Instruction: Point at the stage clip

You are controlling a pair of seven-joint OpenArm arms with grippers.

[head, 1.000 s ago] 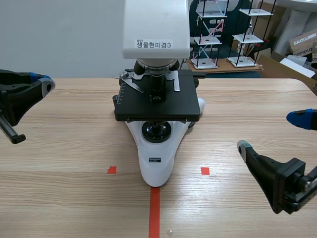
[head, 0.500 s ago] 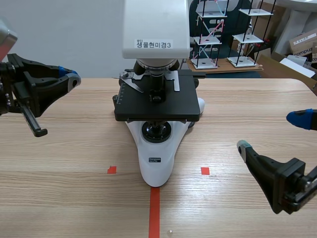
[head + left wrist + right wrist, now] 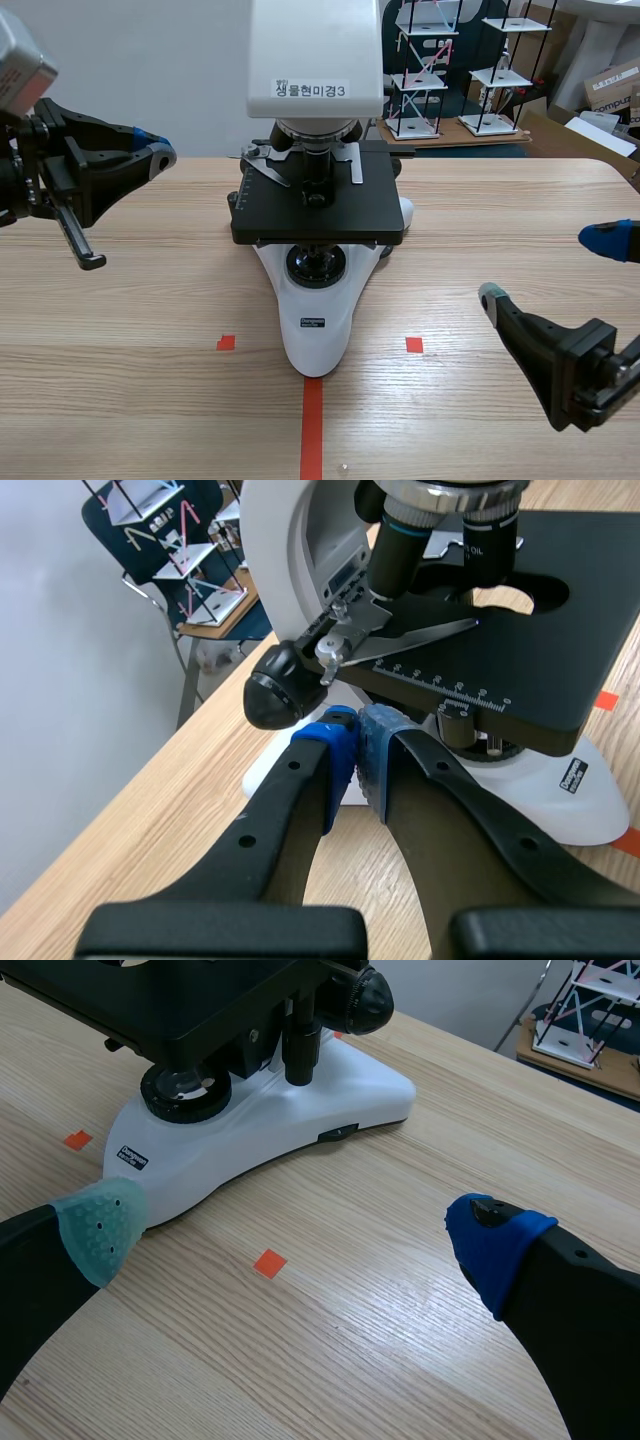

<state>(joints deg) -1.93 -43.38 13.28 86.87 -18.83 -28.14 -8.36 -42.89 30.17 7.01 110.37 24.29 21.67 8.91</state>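
Observation:
A white microscope (image 3: 316, 90) stands at the table's middle with a black stage (image 3: 318, 206). On the stage lies the silver stage clip (image 3: 264, 165), also seen ahead of my left gripper as a thin metal blade, the stage clip (image 3: 400, 638). My left gripper (image 3: 158, 150) hovers left of the stage, raised, its fingers shut with pads together (image 3: 355, 742), aimed at the stage clip. My right gripper (image 3: 300, 1230) hovers at the right, wide open, holding nothing, right of the microscope base (image 3: 250, 1125).
Wire model racks (image 3: 460, 70) and cardboard boxes (image 3: 610, 90) stand beyond the table's far right edge. Orange-red tape marks (image 3: 312, 430) lie on the wooden table (image 3: 150, 320) in front of the microscope.
My left arm has moved right toward the microscope stage, its fingers staying shut. The right arm has not moved.

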